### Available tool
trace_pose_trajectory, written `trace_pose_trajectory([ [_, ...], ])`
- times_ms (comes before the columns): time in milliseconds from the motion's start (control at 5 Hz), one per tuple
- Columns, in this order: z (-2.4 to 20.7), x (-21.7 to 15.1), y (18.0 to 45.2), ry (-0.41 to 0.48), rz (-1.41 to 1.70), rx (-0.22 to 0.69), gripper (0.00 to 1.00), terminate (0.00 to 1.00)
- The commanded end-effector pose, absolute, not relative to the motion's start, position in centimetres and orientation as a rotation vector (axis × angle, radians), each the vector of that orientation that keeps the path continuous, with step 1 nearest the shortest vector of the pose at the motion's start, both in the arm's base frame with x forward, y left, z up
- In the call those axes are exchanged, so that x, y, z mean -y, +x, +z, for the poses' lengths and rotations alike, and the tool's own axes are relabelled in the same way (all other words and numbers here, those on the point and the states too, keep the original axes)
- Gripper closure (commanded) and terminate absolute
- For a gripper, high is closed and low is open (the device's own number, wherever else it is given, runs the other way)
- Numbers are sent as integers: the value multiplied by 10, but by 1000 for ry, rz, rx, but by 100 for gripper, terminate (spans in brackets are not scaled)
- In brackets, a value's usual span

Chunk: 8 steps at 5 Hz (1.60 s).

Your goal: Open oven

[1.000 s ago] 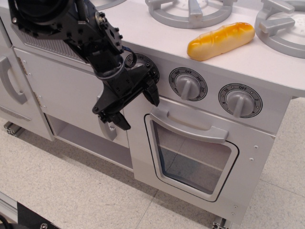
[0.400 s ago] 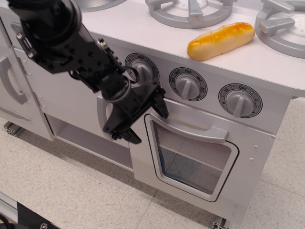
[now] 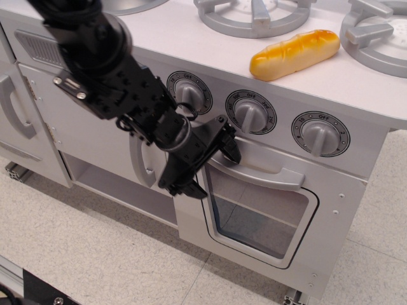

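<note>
The light grey toy oven sits under three dials, its door shut. The door has a rounded clear window and a wide horizontal grey bar handle. My black gripper is open, at the door's upper left corner. One finger lies over the left end of the bar handle, the other by the door's left edge. The jaws hold nothing. The arm reaches in from the upper left and hides part of the cabinet.
A toy bread roll lies on the stovetop between grey burner grates. Three dials line the front panel. Plain cabinet doors with vertical handles are to the left, over an open shelf. Tiled floor lies below.
My gripper has moved right and a little down, from in front of the left cabinet and dial to the oven door's left corner, staying open. The oven door has not moved.
</note>
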<state>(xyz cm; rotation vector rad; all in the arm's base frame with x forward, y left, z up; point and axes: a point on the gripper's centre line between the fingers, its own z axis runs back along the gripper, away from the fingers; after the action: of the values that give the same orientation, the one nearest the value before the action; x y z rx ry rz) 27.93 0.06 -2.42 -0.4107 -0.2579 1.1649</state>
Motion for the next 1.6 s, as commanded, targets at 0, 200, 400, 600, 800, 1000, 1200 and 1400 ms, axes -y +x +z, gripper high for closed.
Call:
trace_pose_trajectory([
  [0,-35,6,281,-398,1150,281,0,0],
  [200,-40,4,268,-346,1153,213,0,0],
  [400,-30,5,250,-322,1127,183,0,0],
  [600,-20,2,244,-282,1142,158,0,0],
  [800,-21,-1,238,-245,1127,165,0,0],
  [1000,2,0,232,-189,1077,106,0,0],
  [1200,32,1,224,-124,1038,72,0,0],
  [1400,56,-6,228,-123,1037,76,0,0],
])
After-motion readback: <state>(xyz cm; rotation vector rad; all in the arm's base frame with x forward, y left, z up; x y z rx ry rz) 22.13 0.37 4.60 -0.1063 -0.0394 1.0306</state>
